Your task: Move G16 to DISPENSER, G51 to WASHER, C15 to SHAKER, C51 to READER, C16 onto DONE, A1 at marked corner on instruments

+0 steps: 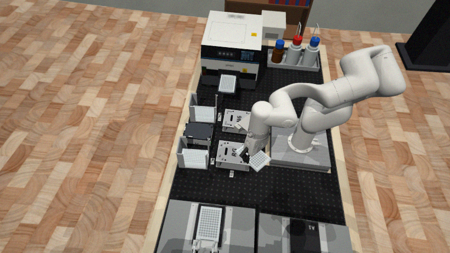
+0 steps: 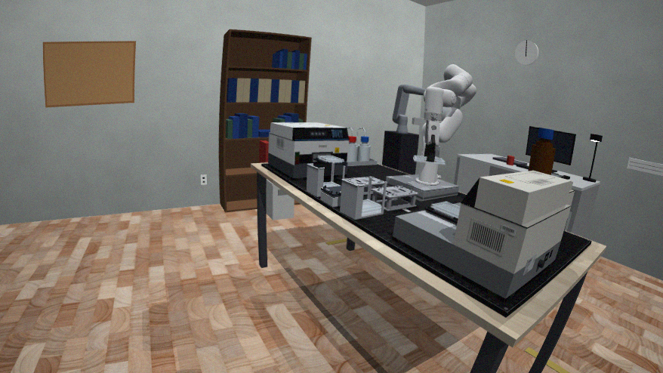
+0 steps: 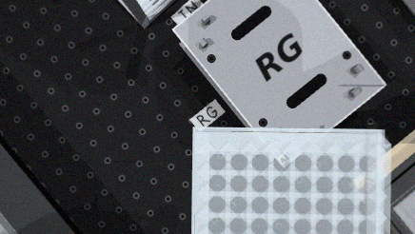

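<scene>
Here a white well plate (image 1: 260, 160) hangs above the deck, clamped between the fingers of the gripper (image 1: 246, 156), and lies skewed to the rows of the deck, its near corner over the right edge of the regrip nest RG (image 1: 227, 153). Which plate it is cannot be read; in the wrist view the plate (image 3: 290, 183) fills the lower right, with a small tag among its wells too blurred to make out, and the grey top of the nest (image 3: 281, 62) with its two dark slots sits just above it. Beyond the nest stands the recovery nest N6 (image 1: 234, 119), partly hidden by the arm (image 1: 327, 94). To the left of both nests are two stack racks (image 1: 192, 155) (image 1: 201, 110), each showing a white plate, with a dark unit (image 1: 198, 131) between them. Another plate (image 1: 227, 83) rests on the tray of the large white instrument (image 1: 232, 31) at the far end, and one more (image 1: 208, 223) lies on the grey station at the near edge.
</scene>
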Robot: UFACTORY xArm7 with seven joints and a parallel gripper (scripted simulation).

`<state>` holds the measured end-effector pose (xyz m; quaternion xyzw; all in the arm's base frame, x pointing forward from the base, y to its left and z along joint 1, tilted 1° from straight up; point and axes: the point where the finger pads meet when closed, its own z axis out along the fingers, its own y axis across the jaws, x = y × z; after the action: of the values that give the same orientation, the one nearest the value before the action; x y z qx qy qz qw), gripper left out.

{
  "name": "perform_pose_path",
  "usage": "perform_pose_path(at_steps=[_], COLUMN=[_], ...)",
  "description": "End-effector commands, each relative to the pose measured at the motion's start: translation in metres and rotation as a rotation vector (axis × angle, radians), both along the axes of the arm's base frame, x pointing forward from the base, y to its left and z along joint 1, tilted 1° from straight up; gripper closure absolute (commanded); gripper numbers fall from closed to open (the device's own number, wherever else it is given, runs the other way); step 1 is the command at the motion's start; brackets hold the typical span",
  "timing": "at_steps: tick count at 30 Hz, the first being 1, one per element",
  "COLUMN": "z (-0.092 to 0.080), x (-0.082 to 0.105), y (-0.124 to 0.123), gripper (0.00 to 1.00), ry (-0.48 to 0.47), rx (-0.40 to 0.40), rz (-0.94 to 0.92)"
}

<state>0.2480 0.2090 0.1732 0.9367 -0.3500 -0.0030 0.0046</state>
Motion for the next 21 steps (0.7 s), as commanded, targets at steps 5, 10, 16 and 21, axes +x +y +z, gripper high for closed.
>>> perform_pose_path(at_steps=[5,10,16,21], z=[0.001,0.001,0.001,0.001], x=[0.025,0.033,0.045,0.059], y=[-0.017,-0.024,-0.033,-0.043], gripper=[1.0,1.0,1.0,1.0], ry=[-0.002,-0.002,-0.002,-0.002], rx=[0.003,0.003,0.003,0.003], rz=[0.096,0.096,0.108,0.166])
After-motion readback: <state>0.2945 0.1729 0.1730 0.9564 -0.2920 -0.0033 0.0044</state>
